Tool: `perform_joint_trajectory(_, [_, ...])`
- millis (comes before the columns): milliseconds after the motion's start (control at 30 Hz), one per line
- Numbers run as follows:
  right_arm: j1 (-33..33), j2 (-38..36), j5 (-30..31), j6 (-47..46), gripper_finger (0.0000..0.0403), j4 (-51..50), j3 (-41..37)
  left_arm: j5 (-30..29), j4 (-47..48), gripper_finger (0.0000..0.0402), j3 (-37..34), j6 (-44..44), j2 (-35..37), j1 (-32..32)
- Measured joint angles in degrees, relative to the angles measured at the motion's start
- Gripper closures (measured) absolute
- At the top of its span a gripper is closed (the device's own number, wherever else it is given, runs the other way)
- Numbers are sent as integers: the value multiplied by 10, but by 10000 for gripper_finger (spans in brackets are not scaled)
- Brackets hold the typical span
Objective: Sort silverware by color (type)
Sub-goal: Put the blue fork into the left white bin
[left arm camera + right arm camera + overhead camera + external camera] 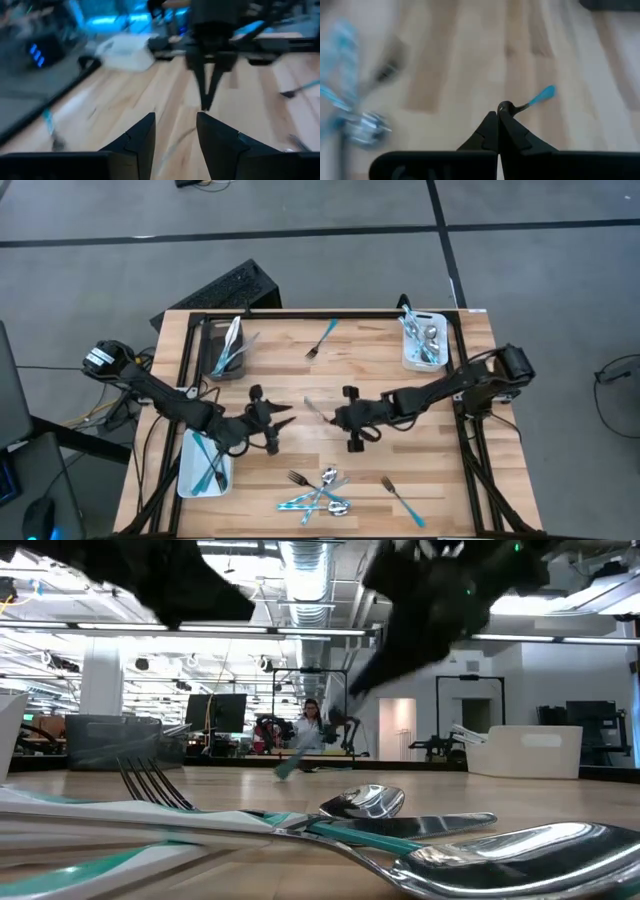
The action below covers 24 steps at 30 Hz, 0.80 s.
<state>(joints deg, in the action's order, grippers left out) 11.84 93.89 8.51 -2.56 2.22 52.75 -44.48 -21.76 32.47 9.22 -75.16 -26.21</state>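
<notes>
Right gripper point(498, 116) pinching shut over mid-table, a thin teal-ended utensil held; only its wrist view showing fingers meeting; left gripper point(175, 131) gaping open; shiny silver and teal-handled silverware pile point(322, 492) lying near front edge

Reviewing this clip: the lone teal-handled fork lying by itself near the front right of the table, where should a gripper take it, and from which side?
Grip the teal-handled fork mid-handle, coming straight down from above with the fingers across the shaft. It lies flat and alone on the wooden table, clear of the central silverware pile, and the handle is straight and narrow.
</notes>
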Motion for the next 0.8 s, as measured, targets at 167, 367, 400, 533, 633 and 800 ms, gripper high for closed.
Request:
perform_joint_trajectory(167, [0, -34, -33, -35, 384, 32, 0, 33, -93, 254, 3, -111, -56, -3])
perform_joint_trajectory(367, [0, -25, -30, -79, 384, 115, 0, 33, -107, 222, 66, -121, -170, 19])
perform_joint_trajectory(400, [0, -25, -30, -84, 384, 125, 0, 33, -90, 218, 80, -121, -182, 20])
perform_joint_trajectory(533, [3, -23, -29, -95, 384, 130, 0, 26, 21, 216, 135, -87, -202, 19])
perform_joint_trajectory(633, [9, -30, -28, -92, 384, 131, 1, 7, 113, 231, 170, -31, -203, 18])
perform_joint_trajectory(800, [10, -35, -29, -91, 383, 117, 1, 7, 191, 304, 209, -1, -203, 18])
